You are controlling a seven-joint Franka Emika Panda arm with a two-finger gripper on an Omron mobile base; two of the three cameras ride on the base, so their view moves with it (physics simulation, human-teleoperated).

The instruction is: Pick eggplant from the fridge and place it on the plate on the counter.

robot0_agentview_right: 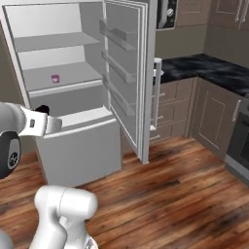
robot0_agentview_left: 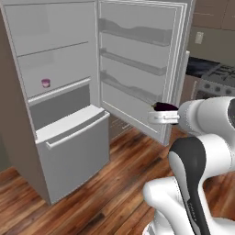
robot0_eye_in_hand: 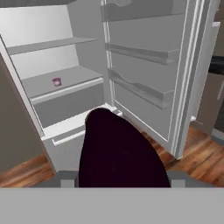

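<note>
The robot's gripper (robot0_agentview_left: 158,110) squeezes the shiny dark purple eggplant (robot0_eye_in_hand: 118,153) tight between its jaws so it will not drop. It hangs in the air outside the tall grey fridge (robot0_agentview_left: 55,137) — clear of the shelves and the open door, ready to carry to the black stone counter (robot0_agentview_right: 204,68).

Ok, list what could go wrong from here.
1. The claw holds the eggplant by one end, so it could slip during the swing.
2. The open fridge door stands close beside the arm; turning might clip it.
3. The counter lies beyond that door, so the carry is long.
</note>
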